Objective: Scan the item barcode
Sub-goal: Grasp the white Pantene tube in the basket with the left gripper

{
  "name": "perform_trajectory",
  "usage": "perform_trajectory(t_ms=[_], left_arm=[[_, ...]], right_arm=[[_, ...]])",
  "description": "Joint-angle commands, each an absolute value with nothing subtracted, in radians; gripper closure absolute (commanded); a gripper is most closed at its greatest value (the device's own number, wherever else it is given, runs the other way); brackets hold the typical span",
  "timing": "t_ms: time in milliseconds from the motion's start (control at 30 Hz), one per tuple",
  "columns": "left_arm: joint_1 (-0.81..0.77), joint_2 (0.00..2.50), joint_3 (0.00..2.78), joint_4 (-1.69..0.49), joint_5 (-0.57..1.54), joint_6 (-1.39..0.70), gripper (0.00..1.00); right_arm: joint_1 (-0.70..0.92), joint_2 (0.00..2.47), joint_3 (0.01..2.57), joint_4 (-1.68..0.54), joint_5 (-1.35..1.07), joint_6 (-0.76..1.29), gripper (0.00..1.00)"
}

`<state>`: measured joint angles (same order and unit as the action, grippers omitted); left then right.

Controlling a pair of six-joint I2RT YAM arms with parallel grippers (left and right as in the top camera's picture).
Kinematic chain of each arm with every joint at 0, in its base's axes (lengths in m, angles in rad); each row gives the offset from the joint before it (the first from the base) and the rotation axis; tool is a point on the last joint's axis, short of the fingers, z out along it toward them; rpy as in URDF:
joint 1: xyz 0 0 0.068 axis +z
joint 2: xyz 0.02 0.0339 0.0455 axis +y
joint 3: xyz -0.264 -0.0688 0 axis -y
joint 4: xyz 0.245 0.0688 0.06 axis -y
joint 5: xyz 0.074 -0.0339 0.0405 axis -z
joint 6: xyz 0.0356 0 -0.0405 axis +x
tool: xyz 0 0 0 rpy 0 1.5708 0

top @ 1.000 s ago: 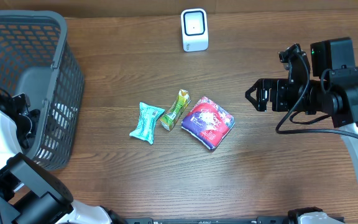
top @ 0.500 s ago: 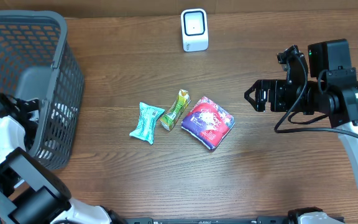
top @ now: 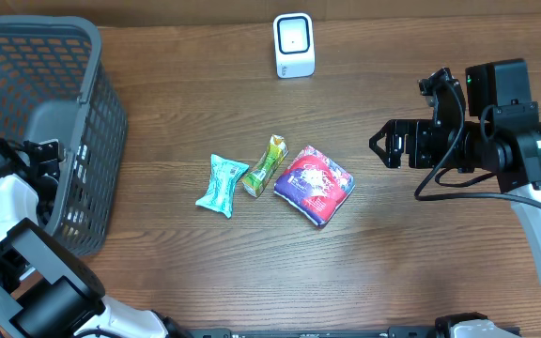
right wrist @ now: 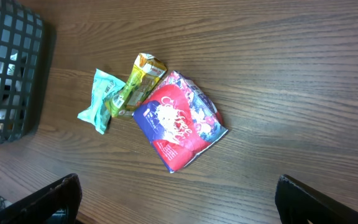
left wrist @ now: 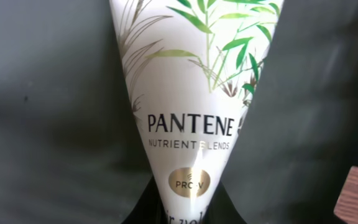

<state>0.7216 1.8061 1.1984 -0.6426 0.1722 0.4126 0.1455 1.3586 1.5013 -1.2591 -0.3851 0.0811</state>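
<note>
A: Where is the tube point(left wrist: 188, 93)?
B: Inside the basket point(top: 26, 38), clamped in the left tool point(left wrist: 188, 211).
A: And the right tool point(top: 380, 147)?
B: Jaws apart, over the desk point(top: 205, 272), right of the red packet point(top: 314, 184).

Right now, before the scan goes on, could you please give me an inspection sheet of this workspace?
Surface: wooden table, no spill seen.
Job's things: white scanner at the far edge; Pantene tube inside the gray basket.
Clutter: teal packet, green packet and red-purple pouch side by side mid-table.
Grippers: left gripper reaches into the basket, jaws shut on the tube; right gripper hovers right of the pouch, jaws open, empty.
Cables: black cable loops below the right arm.
Surroundings: nothing seen.
</note>
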Motion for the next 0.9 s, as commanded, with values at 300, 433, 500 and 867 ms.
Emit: perform_trajectory(t_ms=[300, 433, 500, 867], left_arm=[[0.69, 1.817, 1.981, -1.205, 0.208, 0.1, 0.96], [0.627, 1.817, 2.291, -1.373, 0.216, 0.1, 0.96], [0.579, 1.817, 2.429, -1.429, 0.234, 0.1, 0.96], [-0.002, 1.832, 2.688, -1.561, 0.259, 0.036, 0.96]], right_arm=[[0.15, 1.355, 1.497, -1.234, -0.384, 0.079, 0.0], [0.15, 1.355, 1.497, -1.216, -0.384, 0.079, 0.0], [0.15, 1.355, 1.497, -1.217, -0.384, 0.079, 0.0], [0.142, 1.35, 1.541, -1.19, -0.382, 0.142, 0.07]])
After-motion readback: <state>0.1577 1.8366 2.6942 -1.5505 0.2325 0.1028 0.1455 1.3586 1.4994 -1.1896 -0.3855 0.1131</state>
